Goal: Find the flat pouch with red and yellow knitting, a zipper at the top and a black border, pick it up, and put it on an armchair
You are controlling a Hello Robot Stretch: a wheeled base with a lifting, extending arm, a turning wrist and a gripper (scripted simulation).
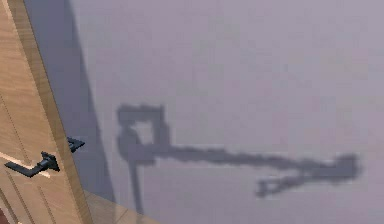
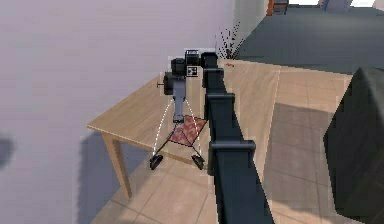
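Pouch (image 2: pixel 187 132) cornerwise, long axis unclear

- One wooden door (image 1: pixel 28 100), with two dark lever handles (image 1: pixel 35 165).
- One wooden table (image 2: pixel 130 115).
- One flat reddish patterned piece (image 2: pixel 188 131).
- One dark arm (image 2: pixel 228 140), with one tool (image 2: pixel 177 160) of two thin fingers (image 2: pixel 157 160).
- One dark bulky piece of furniture (image 2: pixel 355 140).
- One bunch of bare twigs (image 2: pixel 228 42).
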